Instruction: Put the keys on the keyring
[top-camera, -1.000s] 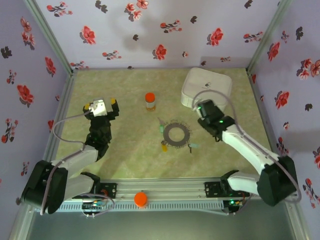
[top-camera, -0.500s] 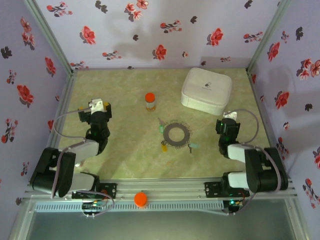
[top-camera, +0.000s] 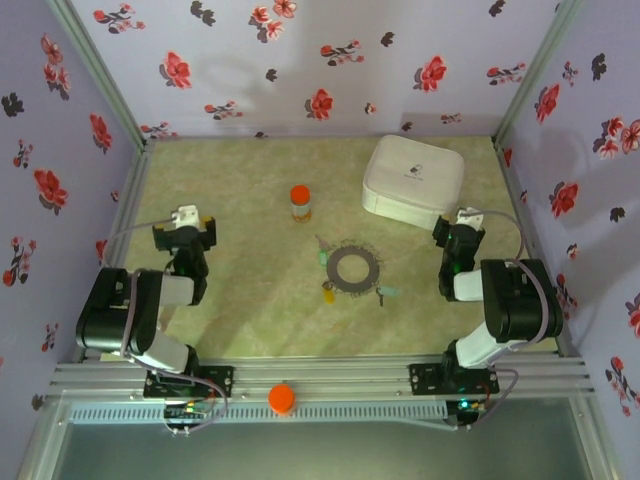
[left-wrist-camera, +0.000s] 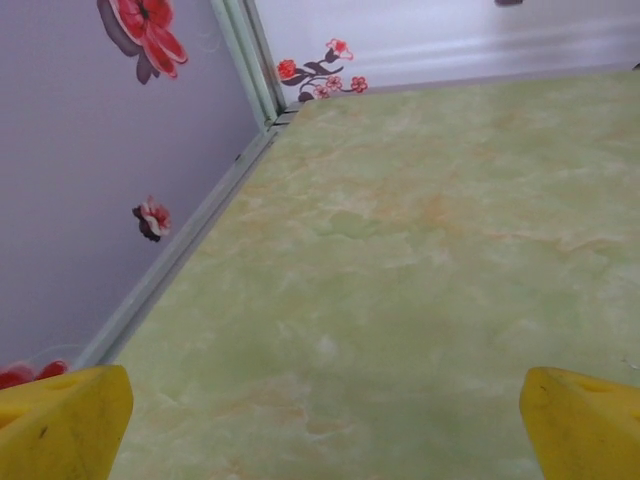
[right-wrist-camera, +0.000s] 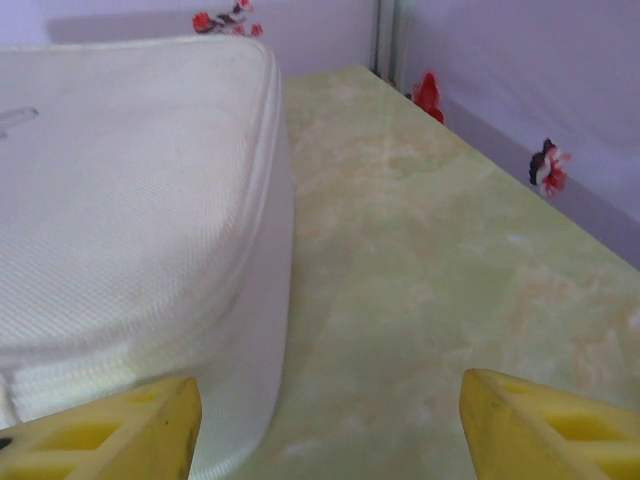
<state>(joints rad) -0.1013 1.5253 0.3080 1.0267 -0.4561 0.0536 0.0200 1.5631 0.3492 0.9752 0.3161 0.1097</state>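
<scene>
The keyring (top-camera: 355, 267), a flat dark ring with a fringed edge, lies on the green mat at mid-table. Tiny keys lie around it: a teal one (top-camera: 322, 254) at its upper left, an orange-yellow one (top-camera: 328, 292) at its lower left, and another teal one (top-camera: 386, 293) at its lower right. My left gripper (top-camera: 183, 222) rests far to the left of the ring, folded back over its arm. In the left wrist view the left gripper (left-wrist-camera: 336, 425) is open above bare mat. My right gripper (top-camera: 463, 224) sits to the right of the ring. In its wrist view the right gripper (right-wrist-camera: 325, 430) is open and holds nothing.
A white square box (top-camera: 413, 180) stands at the back right, and its side (right-wrist-camera: 130, 230) is close on the left in the right wrist view. A small orange-capped bottle (top-camera: 300, 203) stands behind the ring. Flowered walls and metal rails (left-wrist-camera: 190, 240) enclose the mat.
Both arms have drawn back from the middle and folded over their bases. The right gripper left the box's front edge and moved right. The left gripper slid left and nearer.
</scene>
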